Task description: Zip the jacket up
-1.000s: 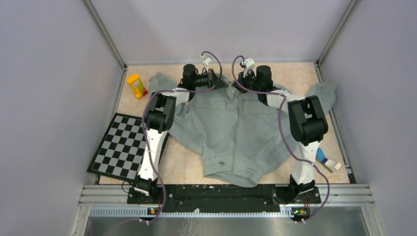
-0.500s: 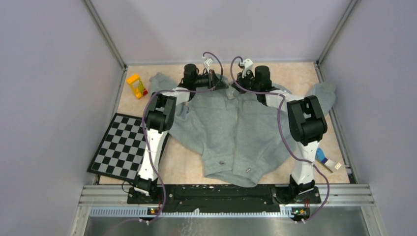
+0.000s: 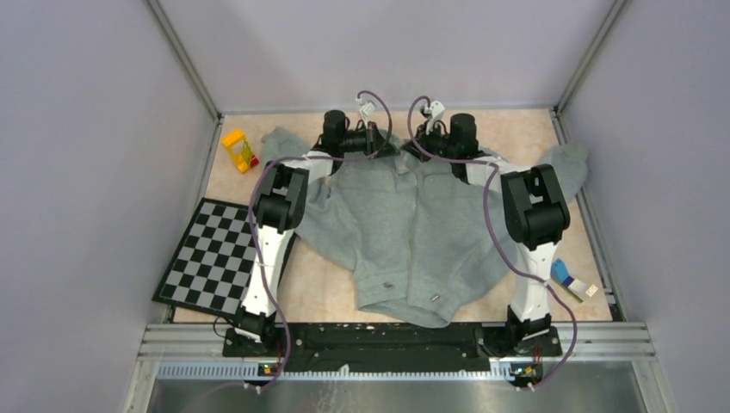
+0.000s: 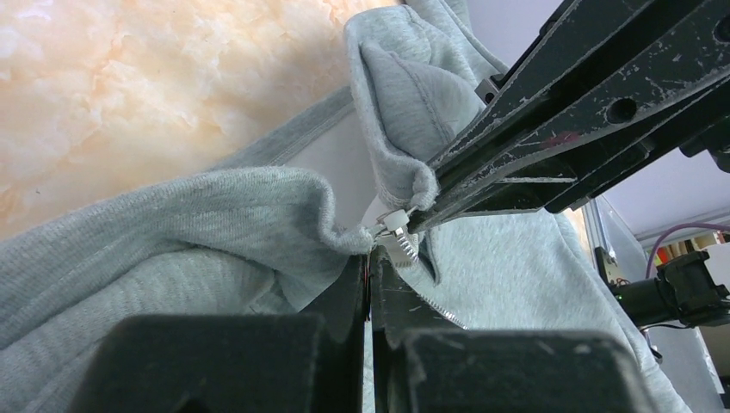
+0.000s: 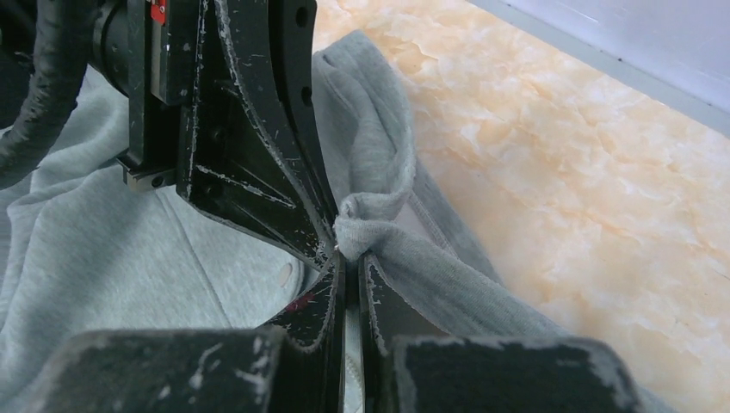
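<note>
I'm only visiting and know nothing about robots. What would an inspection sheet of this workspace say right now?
Surface: beige marbled table.
Job's things: grey jacket lying front up, sleeves spread.
Clutter: yellow toy, checkerboard, small blue-white item.
Claws: left claw and right claw both shut on the jacket at its collar, tips close together.
Cables: purple cables loop along both arms.
Surroundings: plain pale walls, metal rail at the near edge.
</note>
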Controlling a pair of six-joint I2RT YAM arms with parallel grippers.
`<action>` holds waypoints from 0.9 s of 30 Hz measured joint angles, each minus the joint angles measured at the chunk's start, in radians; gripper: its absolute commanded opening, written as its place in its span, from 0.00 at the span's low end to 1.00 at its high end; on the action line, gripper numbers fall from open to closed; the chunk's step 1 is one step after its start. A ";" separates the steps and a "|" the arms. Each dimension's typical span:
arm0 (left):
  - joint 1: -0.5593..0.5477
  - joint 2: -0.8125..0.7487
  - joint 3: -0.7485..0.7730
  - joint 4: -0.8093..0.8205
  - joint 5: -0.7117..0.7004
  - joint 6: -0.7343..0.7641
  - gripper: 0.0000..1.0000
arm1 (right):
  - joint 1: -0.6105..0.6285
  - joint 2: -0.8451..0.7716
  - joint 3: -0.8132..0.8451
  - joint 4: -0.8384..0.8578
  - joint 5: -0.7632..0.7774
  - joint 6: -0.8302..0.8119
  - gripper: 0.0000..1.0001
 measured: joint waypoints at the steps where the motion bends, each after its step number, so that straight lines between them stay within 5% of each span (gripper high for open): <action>1: 0.000 0.000 0.001 -0.003 0.000 0.003 0.00 | -0.003 0.005 0.002 0.006 -0.013 0.009 0.00; 4: 0.000 0.000 0.002 -0.005 0.000 0.009 0.07 | -0.009 0.014 0.005 0.021 -0.035 0.026 0.00; 8: 0.001 -0.001 0.001 -0.005 0.001 0.014 0.50 | -0.020 0.026 0.005 0.060 -0.066 0.056 0.00; 13: 0.012 -0.059 -0.112 0.049 0.001 -0.012 0.70 | -0.028 0.043 0.005 0.122 -0.101 0.085 0.00; 16: 0.024 -0.136 -0.218 0.089 -0.002 -0.020 0.98 | -0.029 0.057 0.005 0.140 -0.114 0.097 0.00; 21: 0.052 -0.238 -0.232 0.115 -0.032 -0.037 0.96 | -0.029 0.061 0.005 0.157 -0.128 0.102 0.00; 24: 0.060 -0.223 -0.076 0.059 -0.060 -0.030 0.86 | -0.029 0.061 0.005 0.165 -0.134 0.108 0.00; 27: 0.060 -0.175 0.116 0.047 -0.084 -0.053 0.88 | -0.029 0.061 0.005 0.169 -0.134 0.116 0.00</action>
